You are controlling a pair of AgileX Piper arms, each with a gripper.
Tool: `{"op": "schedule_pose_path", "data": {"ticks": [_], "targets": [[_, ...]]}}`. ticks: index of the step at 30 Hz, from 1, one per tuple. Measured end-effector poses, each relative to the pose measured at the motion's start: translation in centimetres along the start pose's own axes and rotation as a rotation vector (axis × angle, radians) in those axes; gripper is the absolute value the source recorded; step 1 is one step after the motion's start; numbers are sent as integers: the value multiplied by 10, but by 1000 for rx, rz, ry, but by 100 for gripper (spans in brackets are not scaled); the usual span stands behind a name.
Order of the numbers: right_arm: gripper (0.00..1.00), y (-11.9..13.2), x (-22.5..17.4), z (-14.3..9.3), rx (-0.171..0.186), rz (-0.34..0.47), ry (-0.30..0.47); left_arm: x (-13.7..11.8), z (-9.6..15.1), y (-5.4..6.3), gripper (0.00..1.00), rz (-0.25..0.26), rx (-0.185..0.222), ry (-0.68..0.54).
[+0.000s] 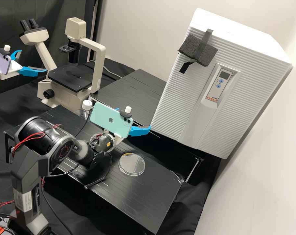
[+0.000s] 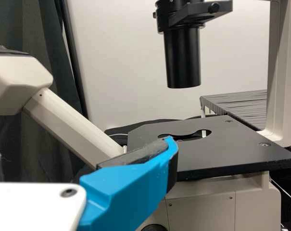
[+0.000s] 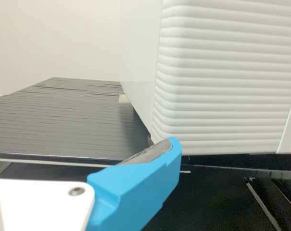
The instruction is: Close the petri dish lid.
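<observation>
A clear round petri dish (image 1: 132, 164) lies flat on the black bench in the high view, with a yellowish patch at its far rim. Its lid cannot be told apart from its base. Beyond the dish, raised over the bench, my right gripper (image 1: 134, 118) stands open, nothing visible between its fingers. My left gripper (image 1: 33, 60) is open at the far left, near the microscope and well away from the dish. In the left wrist view, a blue finger of the left gripper (image 2: 131, 192) crosses before the microscope stage. The right gripper (image 3: 138, 190) has a blue finger before the white cabinet's corner.
A microscope (image 1: 95, 62) with a black stage (image 1: 69, 78) stands at the back left. A clear bottle with a white cap (image 1: 86, 104) is beside it, behind the right arm. The large white cabinet (image 1: 174, 107) rises just beyond the right gripper. Loose cables hang near the right arm.
</observation>
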Motion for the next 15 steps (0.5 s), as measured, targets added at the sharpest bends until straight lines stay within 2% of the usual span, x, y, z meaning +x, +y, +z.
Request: {"op": "schedule_pose_path", "data": {"ticks": [11,15], "targets": [[100,0,-4,3,-5,-1,-2,0,0,0,100,0,0,0],[100,9,-18,9,-11,32,-12,0,0,0,100,0,0,0]]}}
